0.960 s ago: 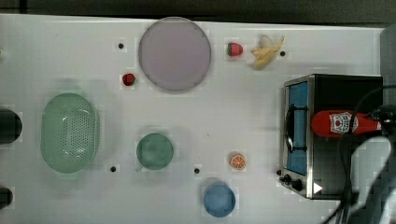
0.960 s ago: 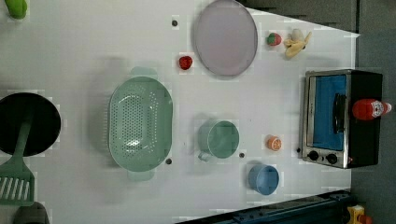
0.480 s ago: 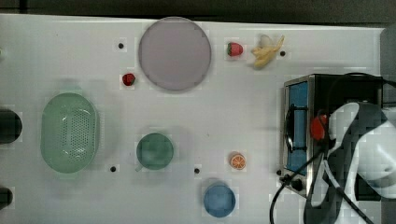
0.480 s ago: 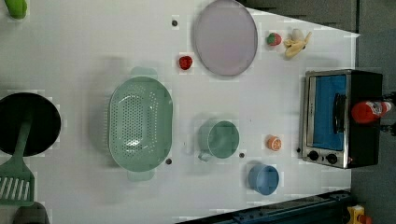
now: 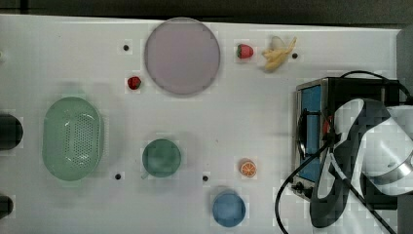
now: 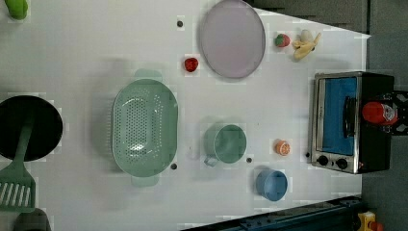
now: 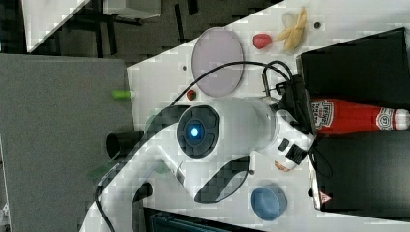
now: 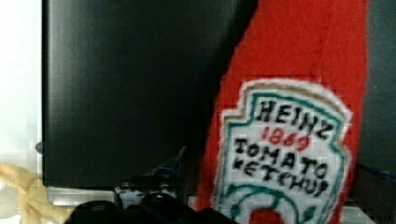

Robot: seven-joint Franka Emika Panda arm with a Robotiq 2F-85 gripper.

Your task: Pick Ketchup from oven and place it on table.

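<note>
The arm (image 5: pixel 370 161) has swung in over the oven (image 6: pixel 351 120) within the last second, covering most of the ketchup (image 7: pixel 353 116) in the top view; the bottle itself has not moved and lies on the oven's black roof at the table's (image 5: pixel 243 122) edge. The reach looks nearly done, the grasp not yet. The claw stands wide open; I cannot tell whether it is starting to close. The colander (image 6: pixel 144 126), mug (image 6: pixel 226 143), blue bowl (image 6: pixel 271 185) and plate (image 6: pixel 232 37) hold nothing.
</note>
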